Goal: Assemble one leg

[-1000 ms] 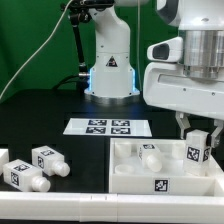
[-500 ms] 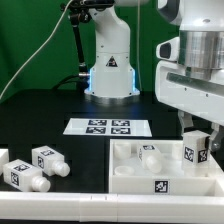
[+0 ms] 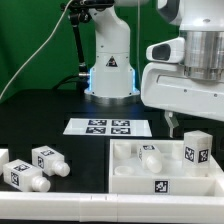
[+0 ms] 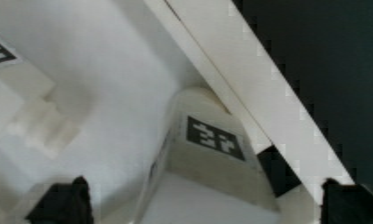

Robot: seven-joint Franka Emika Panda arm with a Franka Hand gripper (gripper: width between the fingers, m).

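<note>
The leg (image 3: 197, 150), a small white block with a black-and-white tag, stands upright in the near corner of the white tray (image 3: 131, 181), on the exterior view's right. My gripper (image 3: 184, 122) is down around it and is open and empty. In the wrist view the leg (image 4: 211, 140) shows its tag below and between my two dark fingertips (image 4: 67, 203), which stand wide apart on either side of the leg without touching it. The tray's rim (image 4: 227, 70) runs diagonally beside the leg.
A second leg (image 3: 150, 155) lies inside the tray. Two more legs (image 3: 48, 159) (image 3: 25, 176) lie on the black table at the exterior view's left. The marker board (image 3: 108, 126) lies behind the tray, in front of the arm's base (image 3: 110, 65).
My gripper was down around the leg with its fingers at its sides. It has let go; the leg stays upright in the tray's corner.
</note>
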